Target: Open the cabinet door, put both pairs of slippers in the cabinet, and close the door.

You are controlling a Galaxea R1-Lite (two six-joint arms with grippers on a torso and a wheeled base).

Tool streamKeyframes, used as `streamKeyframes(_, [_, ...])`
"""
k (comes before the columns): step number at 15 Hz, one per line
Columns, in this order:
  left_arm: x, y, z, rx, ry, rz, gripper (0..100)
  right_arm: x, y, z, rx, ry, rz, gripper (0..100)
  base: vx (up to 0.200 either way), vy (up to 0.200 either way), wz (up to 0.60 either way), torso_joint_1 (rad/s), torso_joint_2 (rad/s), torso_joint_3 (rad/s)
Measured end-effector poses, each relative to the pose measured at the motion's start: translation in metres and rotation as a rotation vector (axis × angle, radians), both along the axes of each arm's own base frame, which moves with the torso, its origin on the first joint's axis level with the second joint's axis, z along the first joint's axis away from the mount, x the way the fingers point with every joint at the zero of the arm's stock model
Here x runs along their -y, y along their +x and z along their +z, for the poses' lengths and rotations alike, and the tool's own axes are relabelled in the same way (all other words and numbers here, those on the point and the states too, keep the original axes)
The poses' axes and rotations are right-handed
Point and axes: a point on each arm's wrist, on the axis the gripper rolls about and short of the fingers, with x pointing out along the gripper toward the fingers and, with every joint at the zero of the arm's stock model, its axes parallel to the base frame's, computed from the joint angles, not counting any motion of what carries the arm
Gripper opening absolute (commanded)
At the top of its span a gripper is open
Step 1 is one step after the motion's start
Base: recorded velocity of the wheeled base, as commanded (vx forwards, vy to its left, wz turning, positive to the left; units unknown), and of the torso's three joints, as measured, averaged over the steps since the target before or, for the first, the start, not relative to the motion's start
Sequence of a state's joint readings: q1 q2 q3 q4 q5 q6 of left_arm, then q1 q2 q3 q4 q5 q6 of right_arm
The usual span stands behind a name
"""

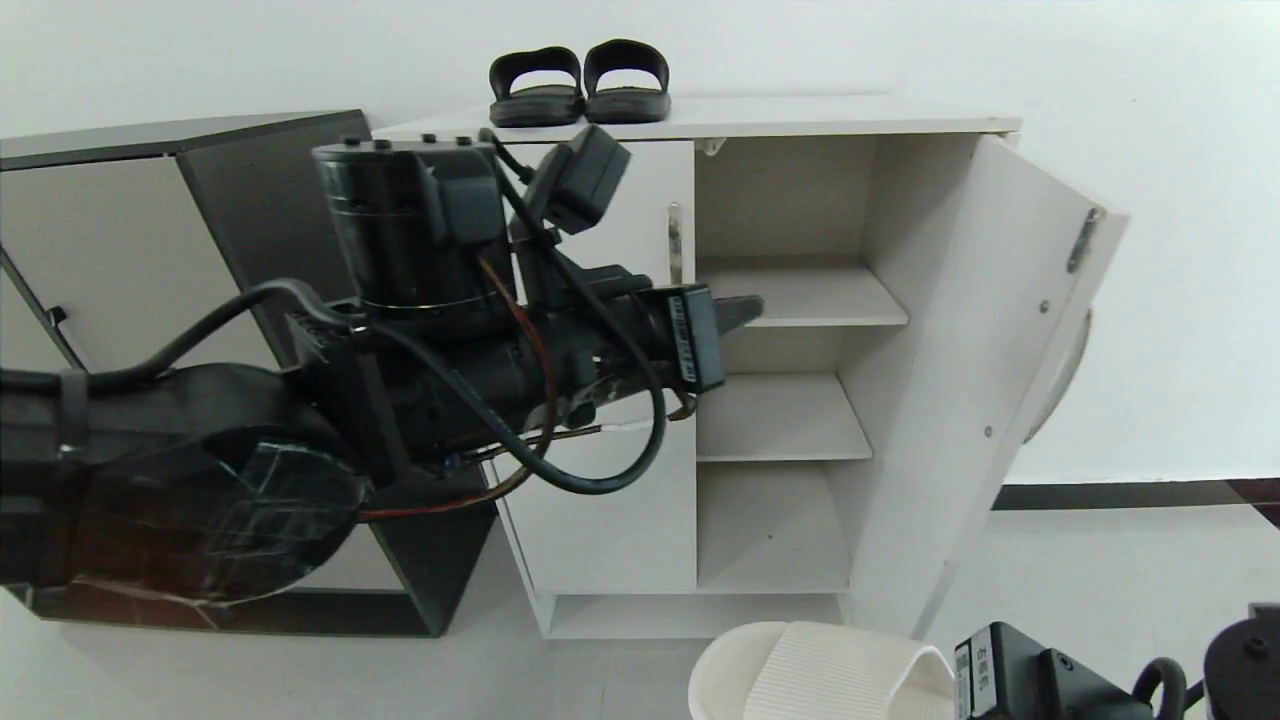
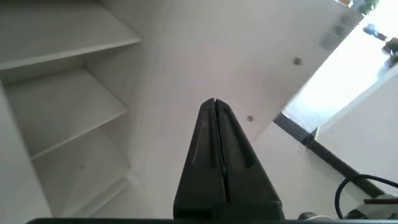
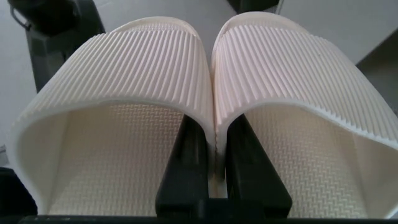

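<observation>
The white cabinet [image 1: 620,500] has its right door [image 1: 1000,370] swung open, and bare shelves [image 1: 800,295] show inside. A pair of black slippers [image 1: 578,85] stands on the cabinet top. My left gripper [image 1: 748,309] is shut with nothing in it and hangs at the mouth of the open compartment, level with the upper shelf. In the left wrist view its fingertips [image 2: 214,107] are pressed together before the open door's inner face. My right gripper [image 3: 214,158] is shut on the touching inner sides of a pair of white slippers [image 3: 124,81], held low in front of the cabinet [image 1: 810,670].
A dark cabinet [image 1: 130,230] stands against the wall left of the white one. The open door juts out toward me on the right. Pale bare floor [image 1: 1100,570] lies right of the door. The closed left door carries a metal handle [image 1: 674,240].
</observation>
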State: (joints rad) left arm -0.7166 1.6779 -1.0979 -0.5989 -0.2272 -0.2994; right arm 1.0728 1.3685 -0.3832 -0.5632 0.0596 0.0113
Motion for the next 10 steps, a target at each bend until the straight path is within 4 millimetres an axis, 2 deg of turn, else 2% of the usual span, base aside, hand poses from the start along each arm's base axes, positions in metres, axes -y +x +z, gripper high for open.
streamKeyframes(3, [-0.039,-0.032,0.012,0.022,-0.039,0.067,0,-0.002,0.014,0.003,0.004,0.005,-0.068,0,0.000,0.000,0.00,0.000,0.00,0.000])
streamKeyframes(5, [-0.073,-0.066,0.017,0.036,-0.054,0.118,0,-0.007,0.035,0.008,0.018,0.009,-0.216,0,0.000,0.000,0.00,0.000,0.00,0.000])
streamKeyframes(7, [-0.106,-0.102,0.012,0.018,-0.036,0.191,0,-0.016,0.057,0.012,0.034,0.037,-0.399,0,0.000,0.000,0.00,0.000,0.00,0.000])
streamKeyframes(10, [-0.153,-0.154,-0.010,-0.026,0.072,0.384,0,-0.032,0.088,0.010,0.104,0.058,-0.686,0,0.000,0.000,0.00,0.000,0.00,0.000])
